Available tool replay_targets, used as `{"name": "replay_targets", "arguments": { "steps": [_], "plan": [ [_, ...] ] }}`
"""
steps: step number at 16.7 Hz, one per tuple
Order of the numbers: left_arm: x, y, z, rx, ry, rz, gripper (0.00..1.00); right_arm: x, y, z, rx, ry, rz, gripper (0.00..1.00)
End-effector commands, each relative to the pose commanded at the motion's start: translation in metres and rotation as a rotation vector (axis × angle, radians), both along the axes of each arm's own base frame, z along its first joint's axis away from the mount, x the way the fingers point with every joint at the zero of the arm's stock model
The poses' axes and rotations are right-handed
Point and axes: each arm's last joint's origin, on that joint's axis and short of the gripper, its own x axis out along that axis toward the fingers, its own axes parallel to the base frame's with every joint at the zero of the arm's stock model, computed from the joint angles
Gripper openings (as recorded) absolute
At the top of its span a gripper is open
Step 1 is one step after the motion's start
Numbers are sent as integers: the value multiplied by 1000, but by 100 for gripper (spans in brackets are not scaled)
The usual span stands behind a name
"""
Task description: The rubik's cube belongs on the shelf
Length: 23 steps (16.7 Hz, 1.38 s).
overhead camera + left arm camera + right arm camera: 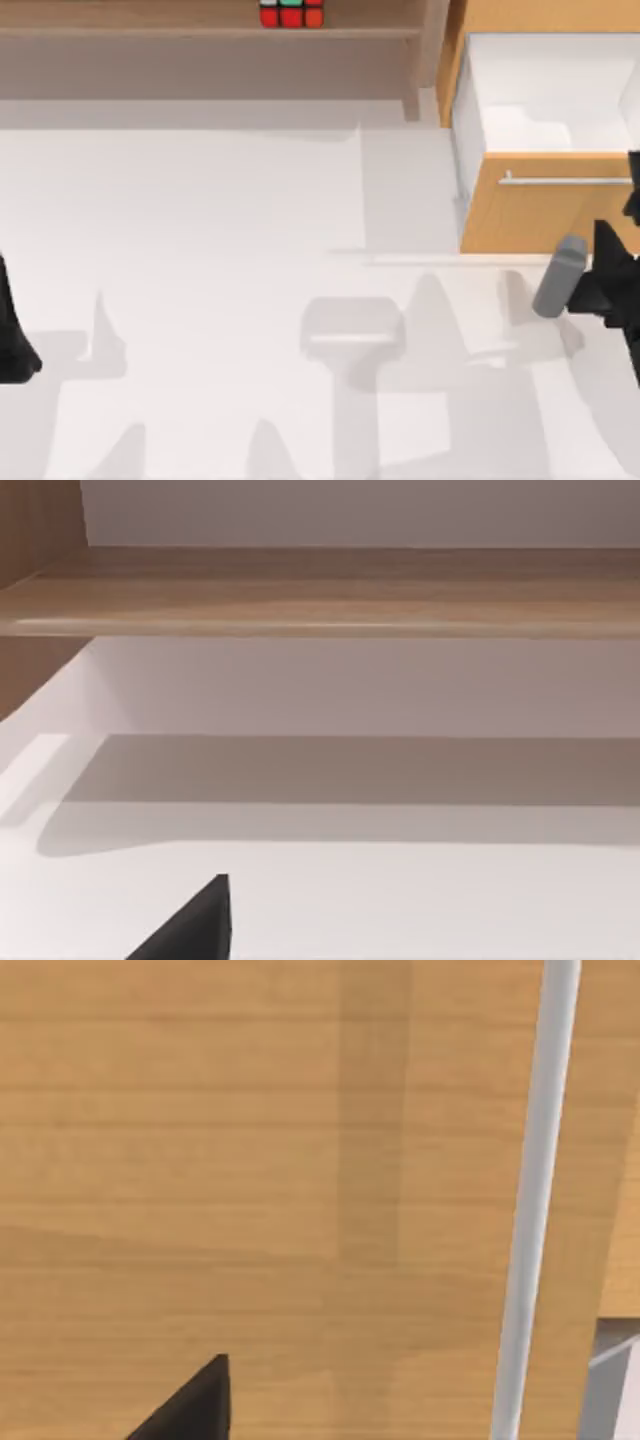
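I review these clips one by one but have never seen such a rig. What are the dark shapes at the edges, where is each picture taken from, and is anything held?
The dark shapes are two robot arms at a white table. The top view looks down from above: the left gripper sits at the left edge, the right gripper at the right edge, in front of the cabinet, whose drawer is pulled open. The other two pictures come from cameras on the wrists: the left one faces the shelf, the right one the cabinet front and its handle. The cube already sits on the shelf. Neither gripper holds it.

Rubik's cube (291,13) upright on light-brown shelf (150,32) board
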Motion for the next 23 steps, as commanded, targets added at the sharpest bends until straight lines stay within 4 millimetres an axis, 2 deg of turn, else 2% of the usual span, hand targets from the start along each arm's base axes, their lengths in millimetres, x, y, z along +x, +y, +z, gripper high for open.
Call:
{"name": "replay_targets", "arguments": {
  "steps": [5,10,23],
  "plan": [
    [0,0,0,0,0,0,100,17,-1,1,0,0,0,100],
    [0,0,0,0,0,0,100,19,-1,1,0,0,0,100],
    [0,0,0,0,0,0,100,19,-1,1,0,0,0,2]
  ]
}}
